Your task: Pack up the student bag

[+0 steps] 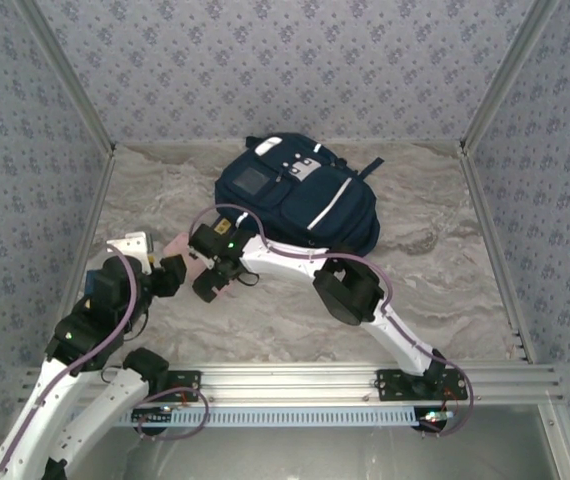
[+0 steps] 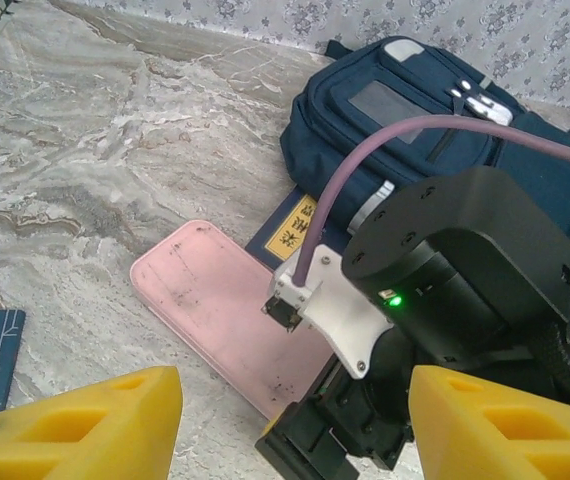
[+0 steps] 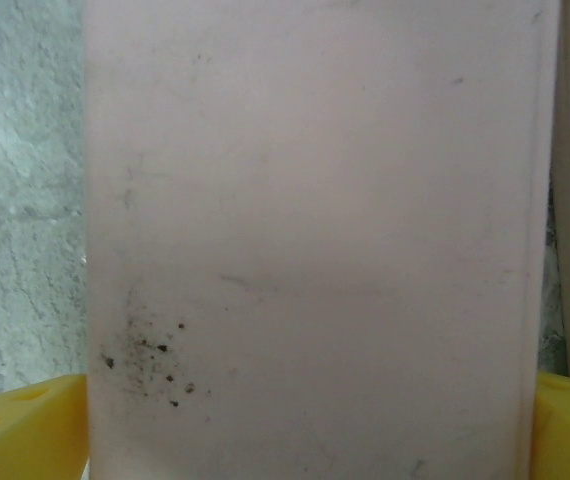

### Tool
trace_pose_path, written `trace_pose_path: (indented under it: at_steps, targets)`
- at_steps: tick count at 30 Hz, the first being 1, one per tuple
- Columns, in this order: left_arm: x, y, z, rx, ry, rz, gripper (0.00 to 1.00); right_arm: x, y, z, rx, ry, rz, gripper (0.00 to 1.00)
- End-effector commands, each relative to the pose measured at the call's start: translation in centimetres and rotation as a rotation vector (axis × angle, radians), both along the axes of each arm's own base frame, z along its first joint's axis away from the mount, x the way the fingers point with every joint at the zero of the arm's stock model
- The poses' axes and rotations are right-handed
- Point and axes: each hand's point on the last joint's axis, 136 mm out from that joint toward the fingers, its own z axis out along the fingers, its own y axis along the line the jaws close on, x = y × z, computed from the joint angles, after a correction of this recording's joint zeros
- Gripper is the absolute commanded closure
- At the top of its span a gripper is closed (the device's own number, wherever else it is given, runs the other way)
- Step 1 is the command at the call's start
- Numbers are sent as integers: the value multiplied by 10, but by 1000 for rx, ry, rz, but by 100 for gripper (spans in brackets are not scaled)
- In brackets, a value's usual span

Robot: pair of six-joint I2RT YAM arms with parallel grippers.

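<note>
near the student bag [image 1: 300, 195], right claw [image 3: 295, 432] straddles pink case [image 3: 305, 200].

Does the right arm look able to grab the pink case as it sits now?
Likely yes: the right tool hangs open directly over the pink case, straddling its two long edges, with nothing in between.

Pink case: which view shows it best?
Left wrist: the pink case lies flat on the table, its rounded end clear. Right wrist gives a close-up of its speckled face; top external, a small pink sliver.
</note>
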Motion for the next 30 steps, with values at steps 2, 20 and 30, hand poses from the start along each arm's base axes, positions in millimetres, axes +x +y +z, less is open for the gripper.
trace_pose_path:
  at_steps: [2, 20, 30]
  targets:
    - [3, -3, 4, -6, -16, -13, 39, -3, -11, -21, -100, 6, 18, 0]
    - [6, -6, 0, -32, 15, -10, 39, -7, -19, 8, -24, -27, -15, 23]
    - [10, -37, -2, -219, 92, -64, 24, -19, -74, 78, 211, -150, -147, 27]
